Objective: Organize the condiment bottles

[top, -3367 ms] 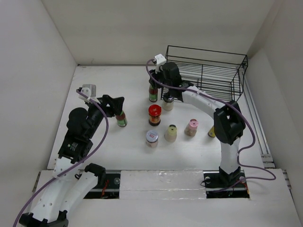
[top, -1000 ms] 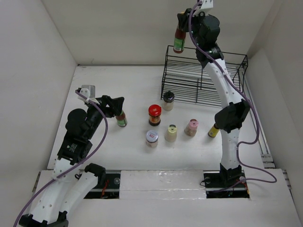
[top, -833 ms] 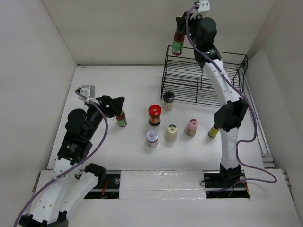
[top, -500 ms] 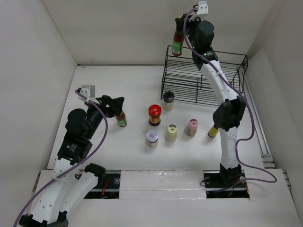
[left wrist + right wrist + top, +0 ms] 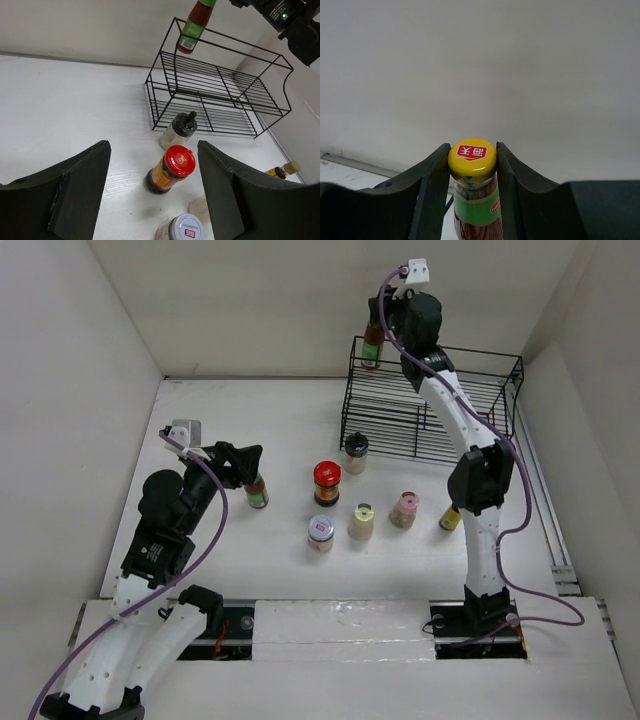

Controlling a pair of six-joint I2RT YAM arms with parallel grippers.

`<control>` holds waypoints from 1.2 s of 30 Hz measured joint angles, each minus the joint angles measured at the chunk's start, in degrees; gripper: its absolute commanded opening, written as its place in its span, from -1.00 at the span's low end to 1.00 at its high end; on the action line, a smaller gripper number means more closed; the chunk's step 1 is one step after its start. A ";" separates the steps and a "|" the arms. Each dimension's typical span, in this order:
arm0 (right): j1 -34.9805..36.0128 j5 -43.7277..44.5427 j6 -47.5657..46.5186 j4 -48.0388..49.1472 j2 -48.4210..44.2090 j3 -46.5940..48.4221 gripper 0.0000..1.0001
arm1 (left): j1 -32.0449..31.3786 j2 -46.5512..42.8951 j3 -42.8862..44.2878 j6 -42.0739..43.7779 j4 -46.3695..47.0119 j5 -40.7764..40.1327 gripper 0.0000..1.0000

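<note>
On a white table [image 5: 250, 570] boxed in by white walls, a silver-lidded jar [image 5: 320, 530] with red lid print too small to read, a cream shaker [image 5: 360, 521], a pink-capped shaker [image 5: 404, 508] and a dark yellow-capped bottle [image 5: 451, 517] sit nearest the arm bases, a red-lidded jar [image 5: 327, 483] just behind. The left gripper [image 5: 153, 147] hangs wide apart and empty, just beside a small green-labelled bottle [image 5: 257, 492], while a grey-capped shaker [image 5: 355, 452] stands against the front of a black wire rack [image 5: 440, 400]. Above the rack's far left corner, the right gripper [image 5: 472, 160] is clamped on the neck of a red sauce bottle [image 5: 373, 340] with a green label, whose yellow cap bears a red badge with white characters.
</note>
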 measured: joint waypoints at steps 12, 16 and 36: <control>-0.24 0.22 0.17 6.58 -4.79 -14.80 -0.56 | 0.00 0.00 0.00 0.00 0.00 0.11 0.32; -0.24 0.22 0.24 8.11 -6.27 -17.57 -0.38 | 0.00 0.00 0.00 0.00 0.00 0.20 0.32; 0.50 7.65 2.69 6.14 -41.16 -48.11 0.49 | 0.00 0.15 0.00 -1.16 0.11 0.20 0.32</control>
